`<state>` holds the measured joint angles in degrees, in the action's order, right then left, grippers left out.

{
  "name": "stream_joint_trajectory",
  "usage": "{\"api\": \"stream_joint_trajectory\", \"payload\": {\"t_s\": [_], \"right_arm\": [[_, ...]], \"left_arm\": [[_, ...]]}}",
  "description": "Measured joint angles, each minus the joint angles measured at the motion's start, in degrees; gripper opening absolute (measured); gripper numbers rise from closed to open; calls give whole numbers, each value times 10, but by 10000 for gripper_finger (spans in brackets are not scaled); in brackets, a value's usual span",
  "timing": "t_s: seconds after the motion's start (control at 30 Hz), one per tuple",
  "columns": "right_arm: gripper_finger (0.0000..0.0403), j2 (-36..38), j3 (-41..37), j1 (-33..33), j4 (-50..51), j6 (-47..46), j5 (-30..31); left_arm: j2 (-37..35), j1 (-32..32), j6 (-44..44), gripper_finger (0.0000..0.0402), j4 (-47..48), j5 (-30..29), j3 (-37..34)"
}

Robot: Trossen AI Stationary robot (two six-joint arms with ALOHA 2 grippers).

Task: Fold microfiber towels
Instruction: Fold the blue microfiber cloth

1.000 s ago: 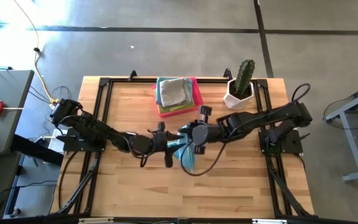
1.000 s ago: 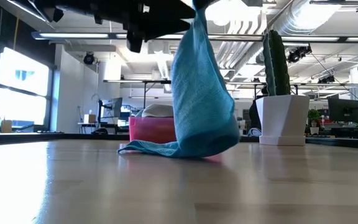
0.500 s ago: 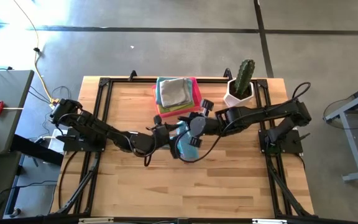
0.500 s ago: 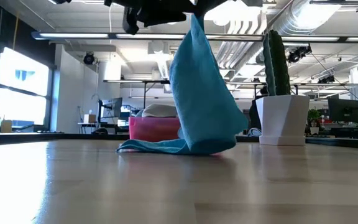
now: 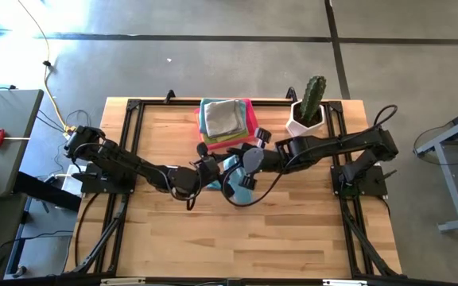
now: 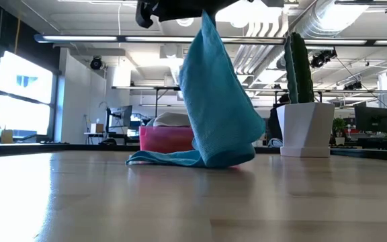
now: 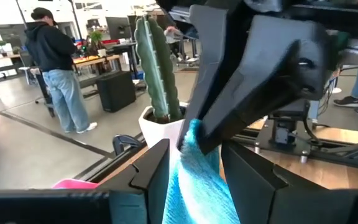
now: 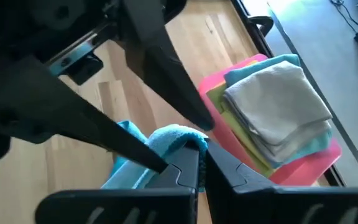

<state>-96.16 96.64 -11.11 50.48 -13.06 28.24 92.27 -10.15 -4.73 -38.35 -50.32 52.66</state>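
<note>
No text, label, brand, number or sign is readable in any view.

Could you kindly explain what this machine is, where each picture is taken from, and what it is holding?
Two dark robot arms work at a wooden table. One picture looks straight down, one looks level across the tabletop, and one comes from each wrist. At mid-table the left gripper and right gripper meet over a teal towel. The right jaws pinch its top edge so it hangs with its bottom on the table; the left jaws stand open around it. Behind sit a pink tray stacked with folded towels and a potted cactus.
</note>
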Motion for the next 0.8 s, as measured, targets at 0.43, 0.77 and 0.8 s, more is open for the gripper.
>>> {"api": "stream_joint_trajectory", "payload": {"t_s": [0.43,0.77,0.8], "right_arm": [[0,0,0,-3,6,6,-11],[0,0,0,-3,11,15,-8],[0,0,0,-3,11,12,2]], "left_arm": [[0,1,139,138,200,-46,0],[0,-58,329,138,445,-45,0],[0,-64,346,138,465,-44,-1]]}}
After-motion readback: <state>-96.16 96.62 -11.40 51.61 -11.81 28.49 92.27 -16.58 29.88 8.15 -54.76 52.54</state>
